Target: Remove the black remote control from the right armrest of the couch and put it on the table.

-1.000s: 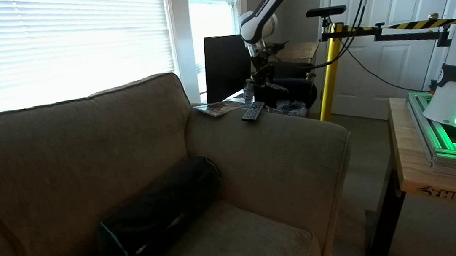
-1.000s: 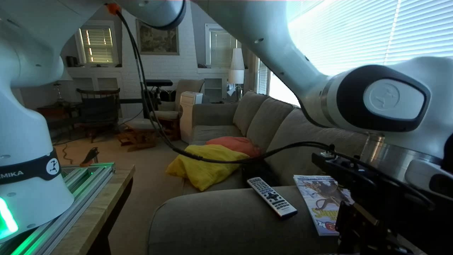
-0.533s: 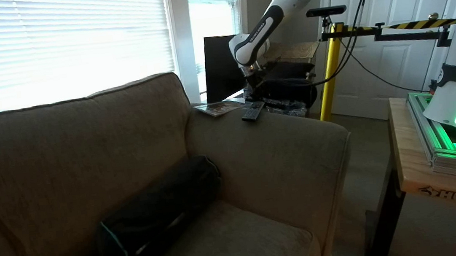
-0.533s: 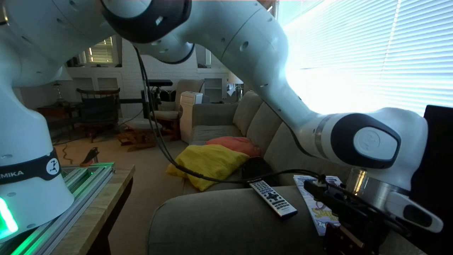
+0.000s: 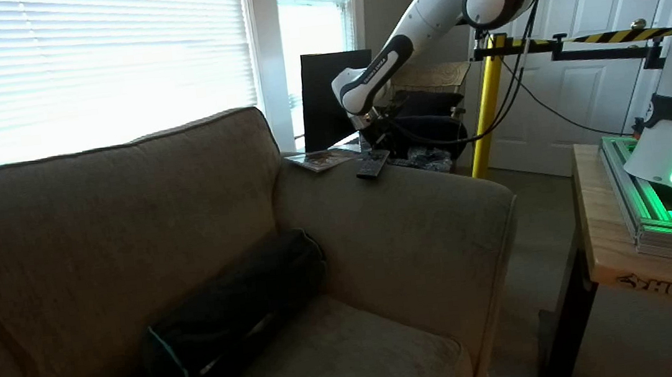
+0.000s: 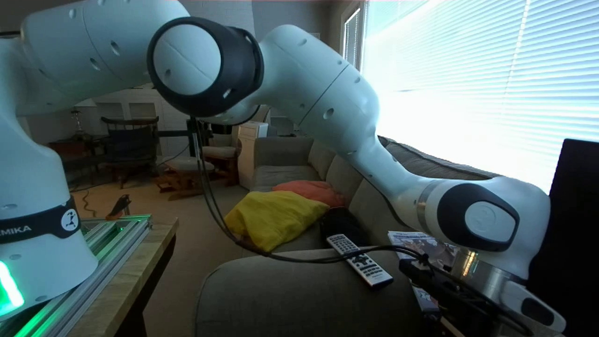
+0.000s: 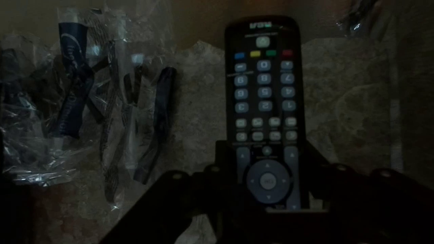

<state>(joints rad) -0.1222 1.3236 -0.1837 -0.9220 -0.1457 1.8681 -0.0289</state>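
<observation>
The black remote control (image 7: 264,91) fills the middle of the wrist view, its lower half between my gripper's dark fingers. My gripper (image 7: 264,156) is shut on its two long sides. Beneath it lies a mottled, stone-like surface of the table (image 7: 200,101); whether the remote touches it I cannot tell. In both exterior views the right armrest (image 5: 401,213) of the tan couch (image 5: 110,237) stands beside my gripper. There the gripper is low beyond the armrest, dark and partly hidden or cut off, and the black remote cannot be made out.
On the armrest lie a grey remote (image 6: 360,260) and a magazine (image 6: 426,245), close to my wrist. Clear plastic bags with dark items (image 7: 112,95) cover the left of the wrist view. A black screen (image 5: 330,101) stands behind. My cable (image 6: 299,259) hangs over the armrest.
My arm has come down, lowering the gripper beyond the armrest. In an exterior view the wrist has also shifted slightly left and now covers more of the magazine. The jaws have stayed closed.
</observation>
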